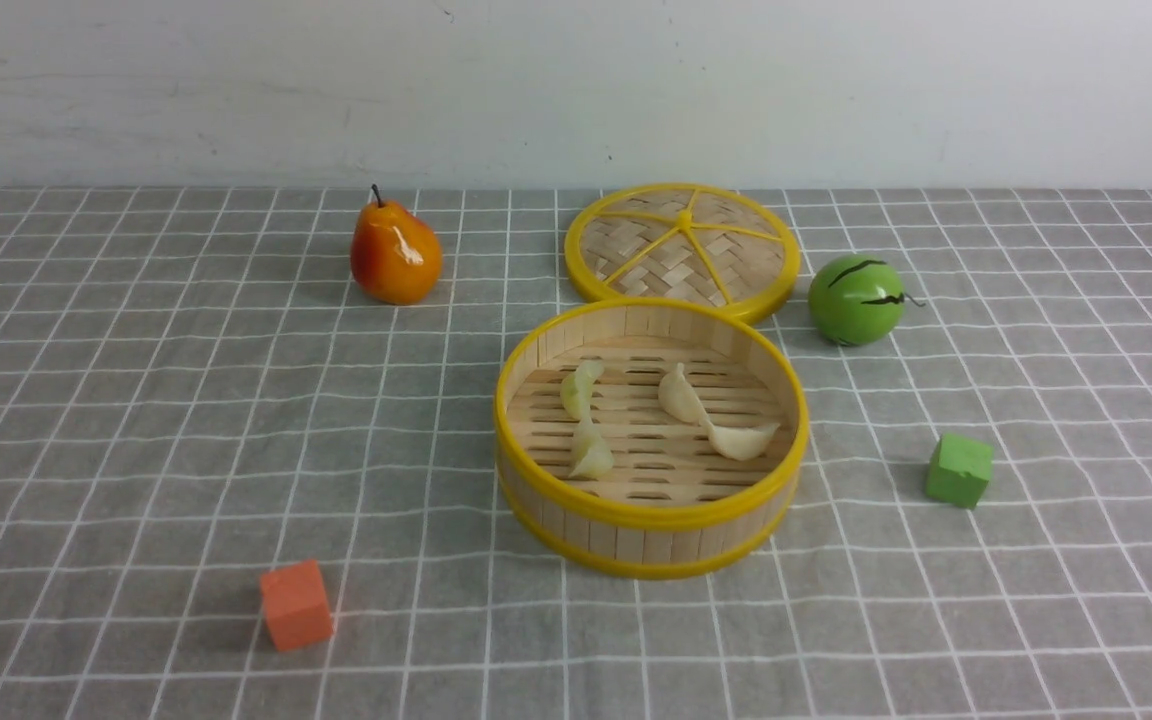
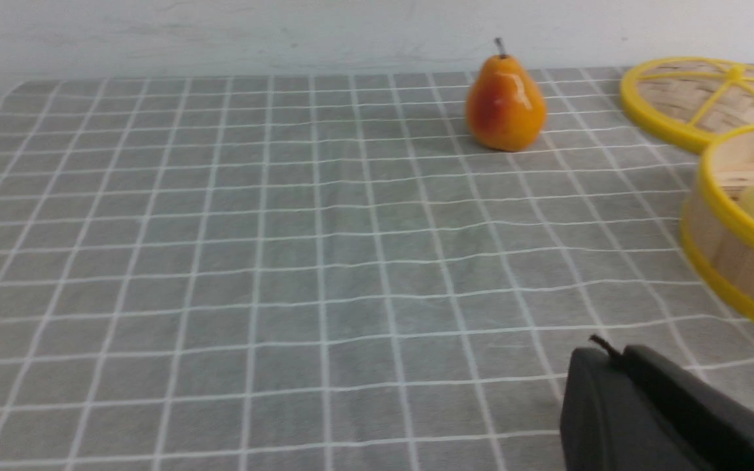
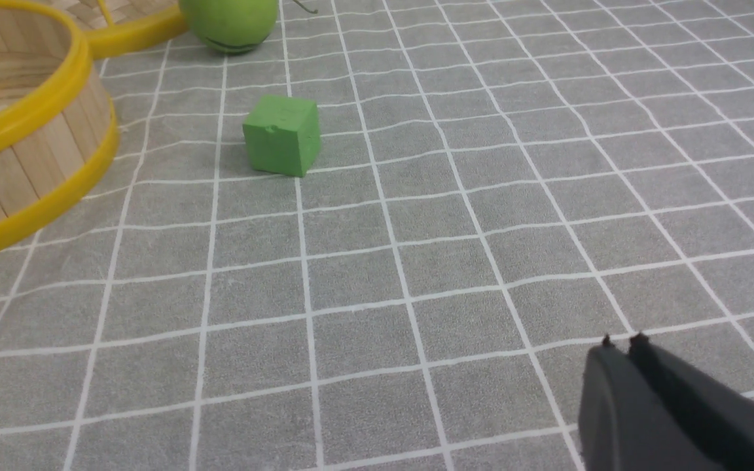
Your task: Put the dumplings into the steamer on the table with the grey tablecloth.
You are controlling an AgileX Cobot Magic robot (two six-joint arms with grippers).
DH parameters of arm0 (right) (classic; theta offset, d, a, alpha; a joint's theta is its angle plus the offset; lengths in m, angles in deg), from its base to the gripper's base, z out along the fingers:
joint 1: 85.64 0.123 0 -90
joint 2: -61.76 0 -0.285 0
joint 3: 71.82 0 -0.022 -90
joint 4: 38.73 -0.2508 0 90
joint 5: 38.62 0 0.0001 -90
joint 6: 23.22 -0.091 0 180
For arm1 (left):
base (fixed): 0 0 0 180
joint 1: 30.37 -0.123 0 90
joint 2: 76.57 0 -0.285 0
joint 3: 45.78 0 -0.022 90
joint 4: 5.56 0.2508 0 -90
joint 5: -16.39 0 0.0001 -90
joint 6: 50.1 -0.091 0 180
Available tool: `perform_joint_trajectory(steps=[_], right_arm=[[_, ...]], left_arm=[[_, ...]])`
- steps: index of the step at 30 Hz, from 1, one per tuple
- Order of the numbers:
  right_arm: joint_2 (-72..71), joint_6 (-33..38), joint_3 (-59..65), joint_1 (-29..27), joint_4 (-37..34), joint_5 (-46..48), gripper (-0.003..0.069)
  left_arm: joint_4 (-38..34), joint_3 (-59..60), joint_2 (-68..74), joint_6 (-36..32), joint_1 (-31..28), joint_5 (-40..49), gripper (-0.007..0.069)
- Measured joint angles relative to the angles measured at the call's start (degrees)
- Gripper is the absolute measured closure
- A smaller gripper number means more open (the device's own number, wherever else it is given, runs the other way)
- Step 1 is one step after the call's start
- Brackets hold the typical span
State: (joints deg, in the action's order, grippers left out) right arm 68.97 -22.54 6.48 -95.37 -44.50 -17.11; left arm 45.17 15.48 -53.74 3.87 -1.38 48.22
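We log the grey tablecloth (image 1: 136,400) spread flat, slightly wrinkled; the steamer (image 1: 651,515) stands on it, right of centre, uncovered. Left gripper (image 2: 612,350) and right gripper (image 3: 622,340): we see both with jaws pressed together, holding nothing, above bare cloth. All four dumplings (image 1: 681,392) lie inside the steamer, on its slatted floor

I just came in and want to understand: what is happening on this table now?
Nothing is being handled. All four dumplings lie inside the steamer, with its lid flat on the grey tablecloth behind it. The left gripper and the right gripper hang over the cloth, fingers together, holding nothing.
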Motion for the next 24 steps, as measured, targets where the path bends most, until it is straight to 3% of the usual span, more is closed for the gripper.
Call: perform_joint_trajectory(steps=[2,6,8,13,14,16,19,21,24], right_arm=[[0.00,0.00,0.00,-0.08,0.00,0.00,0.0629],[0.00,0.00,0.00,-0.07,0.00,0.00,0.0625],[0.00,0.00,0.00,-0.07,0.00,0.00,0.0620],[0.00,0.00,0.00,-0.07,0.00,0.00,0.0617],[0.00,0.00,0.00,-0.07,0.00,0.00,0.0615],[0.00,0.00,0.00,-0.07,0.00,0.00,0.0613],[0.00,0.00,0.00,-0.07,0.00,0.00,0.0610],[0.00,0.00,0.00,-0.07,0.00,0.00,0.0607],[0.00,0.00,0.00,-0.07,0.00,0.00,0.0601]], left_arm=[[-1.31,0.14,-2.79,0.00,-2.82,1.29,0.0607],[-11.99,0.73,-9.66,-0.88,-10.01,0.08,0.0607],[-22.82,2.13,-14.41,-8.20,-18.32,-3.86,0.0606],[-43.91,7.68,-15.66,-32.17,-27.86,-15.57,0.0622],[-49.52,9.90,-15.66,-40.12,-28.83,-18.51,0.0638],[-56.91,12.93,-15.66,-49.42,-29.10,-20.74,0.0638],[-65.04,16.86,-15.66,-59.69,-27.68,-20.56,0.0638],[-66.02,17.38,-15.66,-63.19,-26.43,-16.55,0.0638],[-64.74,17.63,-15.66,-62.98,-24.51,-10.73,0.0638]])
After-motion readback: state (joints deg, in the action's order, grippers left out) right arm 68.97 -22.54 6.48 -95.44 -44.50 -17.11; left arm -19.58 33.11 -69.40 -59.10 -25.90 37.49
